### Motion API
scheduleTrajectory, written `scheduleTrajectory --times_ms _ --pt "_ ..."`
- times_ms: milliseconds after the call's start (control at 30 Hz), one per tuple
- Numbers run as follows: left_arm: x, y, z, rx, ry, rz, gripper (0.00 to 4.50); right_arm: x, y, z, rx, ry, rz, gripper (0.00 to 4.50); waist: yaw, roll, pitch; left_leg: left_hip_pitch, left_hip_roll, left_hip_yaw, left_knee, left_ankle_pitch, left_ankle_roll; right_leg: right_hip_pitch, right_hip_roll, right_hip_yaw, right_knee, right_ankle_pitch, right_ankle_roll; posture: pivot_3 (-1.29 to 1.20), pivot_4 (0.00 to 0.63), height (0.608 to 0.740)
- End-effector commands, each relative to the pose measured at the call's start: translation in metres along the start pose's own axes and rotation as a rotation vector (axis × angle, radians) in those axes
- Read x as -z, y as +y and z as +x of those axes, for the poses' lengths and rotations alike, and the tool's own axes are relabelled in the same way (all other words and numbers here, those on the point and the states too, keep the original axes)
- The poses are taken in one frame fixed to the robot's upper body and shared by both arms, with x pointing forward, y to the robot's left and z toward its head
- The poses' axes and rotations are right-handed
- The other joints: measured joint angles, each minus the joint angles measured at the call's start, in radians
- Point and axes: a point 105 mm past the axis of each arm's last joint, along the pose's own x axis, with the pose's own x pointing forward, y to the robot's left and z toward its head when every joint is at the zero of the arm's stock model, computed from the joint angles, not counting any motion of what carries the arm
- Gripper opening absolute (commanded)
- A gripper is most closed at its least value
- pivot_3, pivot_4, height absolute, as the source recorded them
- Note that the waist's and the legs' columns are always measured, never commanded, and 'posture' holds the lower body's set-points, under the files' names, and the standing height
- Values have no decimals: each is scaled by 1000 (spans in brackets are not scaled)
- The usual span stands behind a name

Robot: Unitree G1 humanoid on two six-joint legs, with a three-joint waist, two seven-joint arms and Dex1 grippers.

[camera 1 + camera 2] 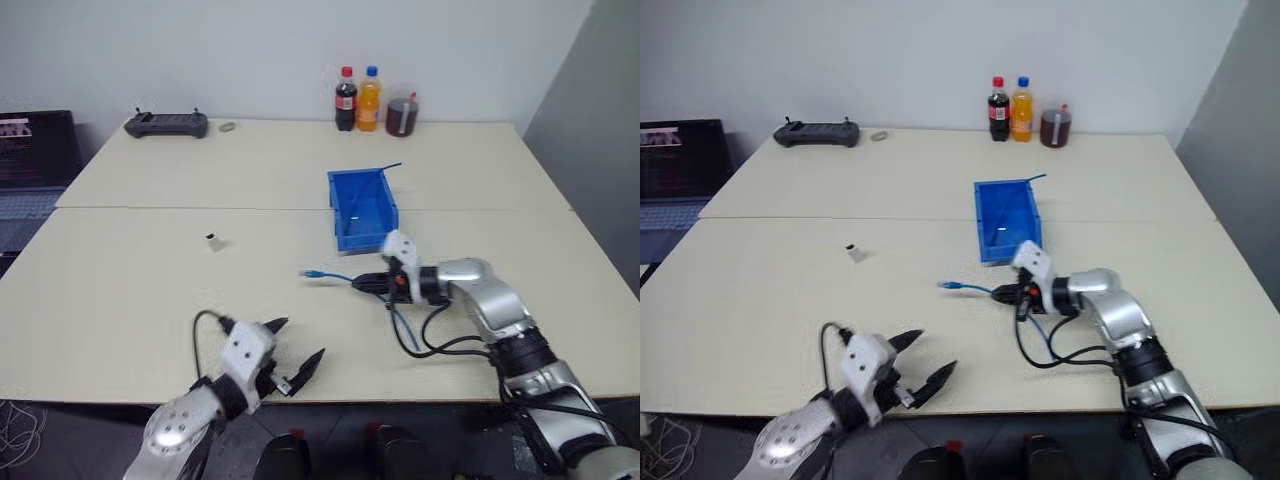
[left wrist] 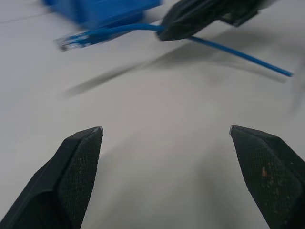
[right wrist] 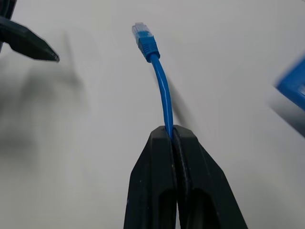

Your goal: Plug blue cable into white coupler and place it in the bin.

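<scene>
Stretching across both head views, the pale table (image 1: 150, 300) carries everything. At its far edge stand three drink bottles (image 1: 370, 100), and further left lies a black controller (image 1: 166, 124) with a small grey object (image 1: 227, 127) just beside it. A laptop (image 1: 35, 150) stands past the left edge of the table.

Near the middle of the table sits the bin (image 1: 362, 208), bright blue and open on top. Inside it I see a thin blue strand (image 1: 385, 168) that leans over the far rim; what else lies in it I cannot tell.

The right gripper (image 1: 362, 284) is just in front of the bin and points to the left. Its two black fingers (image 3: 162, 186) are pressed together and pinch the blue cable (image 3: 164, 100) between them. A short free end of the cable sticks out past the fingertips, curves a little, and ends in a small clear plug (image 3: 142, 32) above the table surface. The rest of the cable hangs down behind the gripper toward the near side of the table.

The left gripper (image 1: 298, 352) is at the near edge of the table, its fingers (image 2: 76, 167) spread wide apart, holding and touching nothing.

The white coupler (image 1: 214, 241) stands alone on the table, well apart from both grippers and left of the bin.
</scene>
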Motion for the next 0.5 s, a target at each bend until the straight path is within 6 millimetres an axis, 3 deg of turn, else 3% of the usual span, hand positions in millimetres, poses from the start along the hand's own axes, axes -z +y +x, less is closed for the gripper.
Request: scheduleTrajectory --times_ms 33,133,300,500 --pt "2 -2 -19 -118 -16 -38 4500 10 10 10 -100 80 -65 12 1 0 0 0 -1 0 0 0 1 0 -1 0 0 0 0 0 150 740" --pt "11 -7 -25 -158 2 -65 4500 20 9 13 -119 132 -68 12 0 0 1 -1 -1 0 0 -1 2 0 -1 0 0 -1 -1 0 150 740" --pt "16 -12 -21 -172 -11 -91 4500 25 2 17 -111 141 -73 1213 -4 0 1 1 -1 -1 0 -1 2 0 0 -1 1 -2 -2 0 150 740" --pt "12 -7 -14 -160 -27 -70 4500 16 3 11 -104 94 -43 2709 -5 0 1 1 0 -1 -1 -1 2 0 1 -1 1 -3 -2 0 150 740"
